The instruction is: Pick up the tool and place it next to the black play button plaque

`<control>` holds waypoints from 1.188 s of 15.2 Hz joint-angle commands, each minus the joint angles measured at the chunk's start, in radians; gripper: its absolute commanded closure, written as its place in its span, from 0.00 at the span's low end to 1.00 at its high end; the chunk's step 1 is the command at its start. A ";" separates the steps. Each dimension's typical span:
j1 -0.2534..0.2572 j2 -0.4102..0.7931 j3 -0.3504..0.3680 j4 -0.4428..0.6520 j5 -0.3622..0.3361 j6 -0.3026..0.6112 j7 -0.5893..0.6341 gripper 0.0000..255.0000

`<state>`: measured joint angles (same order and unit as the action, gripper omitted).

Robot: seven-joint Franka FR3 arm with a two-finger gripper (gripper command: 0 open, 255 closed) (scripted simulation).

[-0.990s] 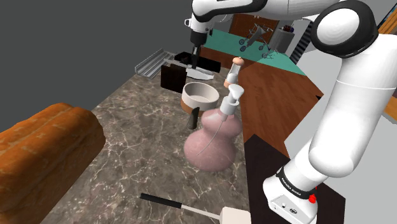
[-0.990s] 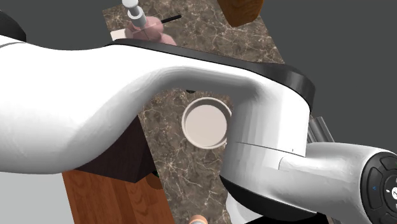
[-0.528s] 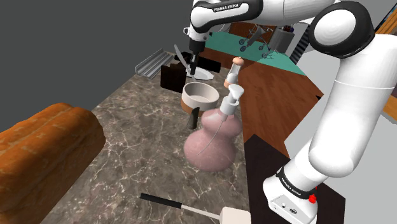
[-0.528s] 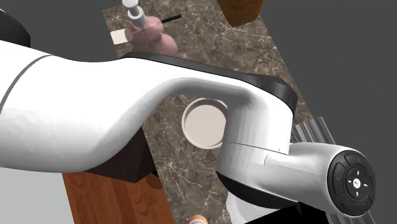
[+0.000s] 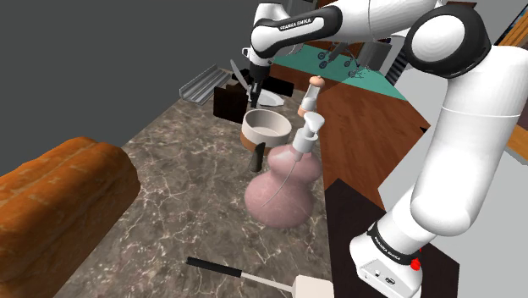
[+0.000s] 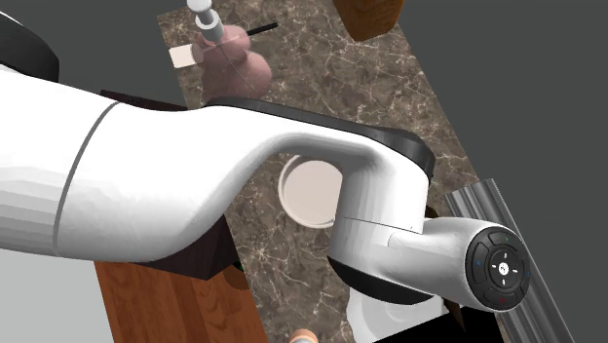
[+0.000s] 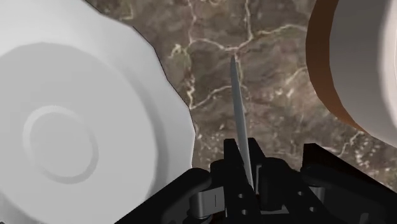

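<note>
My gripper [image 5: 251, 91] is shut on the tool, a thin grey blade [image 5: 238, 74] that sticks up toward the shoulder view's left. In the wrist view the blade [image 7: 236, 105] runs out edge-on from between the black fingers [image 7: 233, 159], above the marble counter [image 7: 267, 70]. The black plaque [image 5: 229, 101] stands on the counter just below and left of the gripper in the shoulder view. A white plate [image 5: 269, 100] [image 7: 70, 121] lies beside the gripper.
A brown-rimmed white bowl [image 5: 266, 126] [image 6: 310, 190] sits close to the gripper, with a pink pump bottle [image 5: 286, 182] in front of it in the shoulder view. A bread loaf [image 5: 59, 203], a grey metal tray [image 5: 201, 83] and a black-handled utensil [image 5: 228, 271] also lie on the counter.
The blade has come up off the white plate and now tilts toward the shoulder view's left. The wrist has turned and shifted slightly left and lower.
</note>
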<state>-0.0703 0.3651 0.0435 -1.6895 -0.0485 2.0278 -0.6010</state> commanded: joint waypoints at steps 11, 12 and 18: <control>-0.001 0.011 -0.001 -0.020 -0.001 0.013 -0.002 0.00; -0.001 0.012 -0.001 -0.019 -0.001 0.013 -0.002 0.00; 0.001 -0.018 0.002 0.069 0.003 -0.105 -0.004 0.00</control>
<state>-0.0702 0.3515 0.0445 -1.6501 -0.0464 1.9575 -0.6049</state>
